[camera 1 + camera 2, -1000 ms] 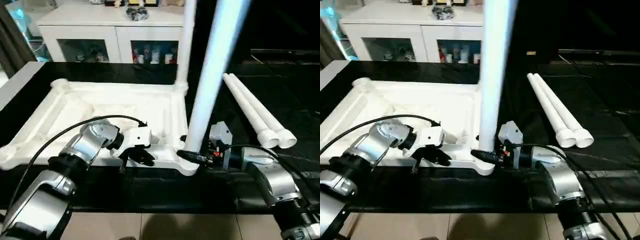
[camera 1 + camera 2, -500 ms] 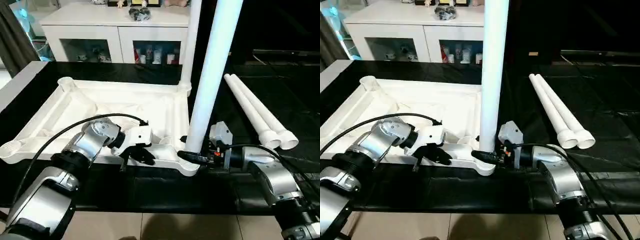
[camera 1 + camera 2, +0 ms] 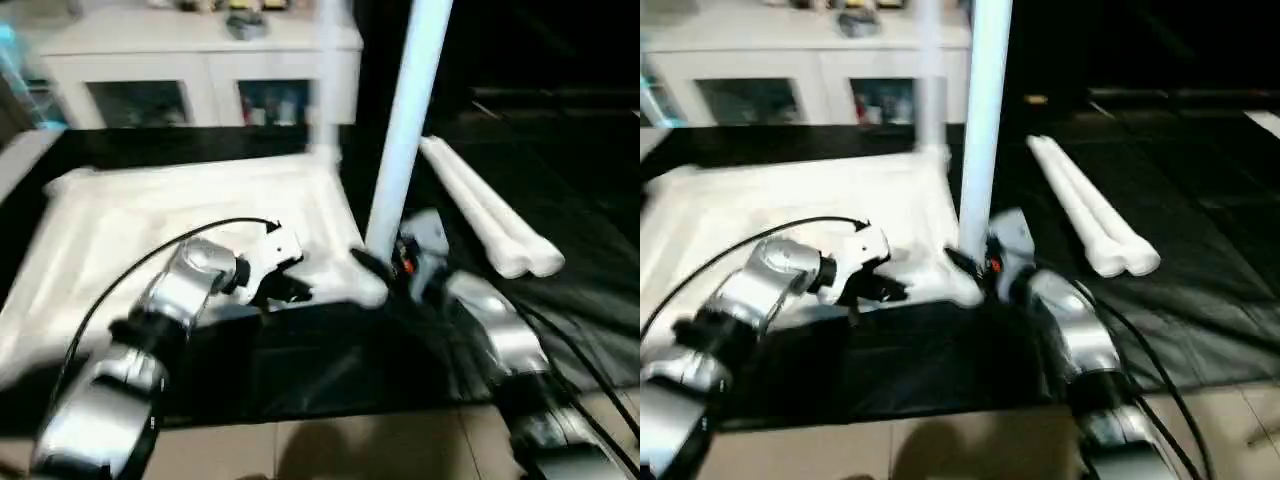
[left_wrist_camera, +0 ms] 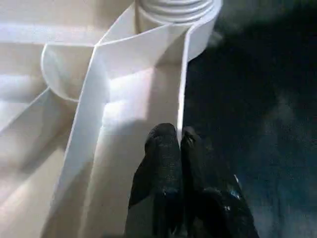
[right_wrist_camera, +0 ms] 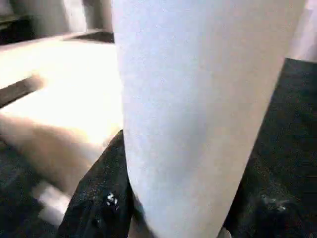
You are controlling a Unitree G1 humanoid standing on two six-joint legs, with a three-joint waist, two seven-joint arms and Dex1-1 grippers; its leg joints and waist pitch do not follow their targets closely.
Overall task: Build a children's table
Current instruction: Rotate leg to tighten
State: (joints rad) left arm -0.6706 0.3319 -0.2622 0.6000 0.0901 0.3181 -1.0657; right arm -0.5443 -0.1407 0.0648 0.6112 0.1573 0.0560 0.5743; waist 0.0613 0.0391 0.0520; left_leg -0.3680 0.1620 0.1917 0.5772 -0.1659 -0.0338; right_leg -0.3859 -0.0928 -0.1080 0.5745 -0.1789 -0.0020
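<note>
The white tabletop [image 3: 150, 215] lies upside down on the black surface, ribs up. One white leg [image 3: 405, 120] stands upright in its near right corner socket. My right gripper [image 3: 372, 262] is shut on this leg [image 5: 198, 99] just above the socket, a black finger [image 5: 99, 198] on each side. A second leg [image 3: 325, 90] stands in the far right corner. My left gripper [image 3: 290, 290] sits at the tabletop's near rim [image 4: 148, 94]. Its fingers [image 4: 163, 148] are pressed together on the thin rim wall, short of the socket.
Two loose white legs [image 3: 485, 210] lie side by side on the black cover [image 3: 330, 360] to the right. A white glass-door cabinet [image 3: 170, 70] stands behind the table. Beige floor shows along the near edge.
The whole picture has swung and blurred, so the camera has moved. Both grippers keep the same holds on the rim and the upright leg.
</note>
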